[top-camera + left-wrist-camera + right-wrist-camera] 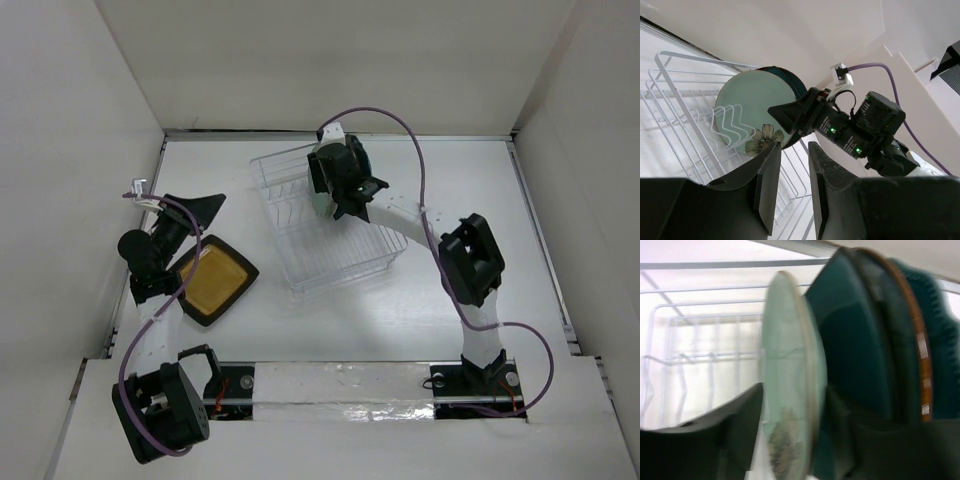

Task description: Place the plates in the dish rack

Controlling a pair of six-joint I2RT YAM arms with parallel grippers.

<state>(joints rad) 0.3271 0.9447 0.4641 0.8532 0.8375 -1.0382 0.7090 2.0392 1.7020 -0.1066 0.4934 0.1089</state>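
Your right gripper [792, 410] is opening its fingers around the rim of the pale green plate [752, 107], releasing it on edge so that it drops between the dividers instead of lying flat. It is over the end of the dish rack [330, 255] nearest the table's far edge. The dark teal plates [855, 355] stand upright just behind it, stacked in order, so I judge this slot to be the next free one. The wrist view is blurred, so I cannot tell whether the plate's bottom edge is seated yet.

Your left gripper [794, 155] is only narrowly open and holds nothing. It hangs by the table's left edge, beside the mustard plate [212, 280], which lies flat on the table [300, 330]. That is probably the last plate to load.
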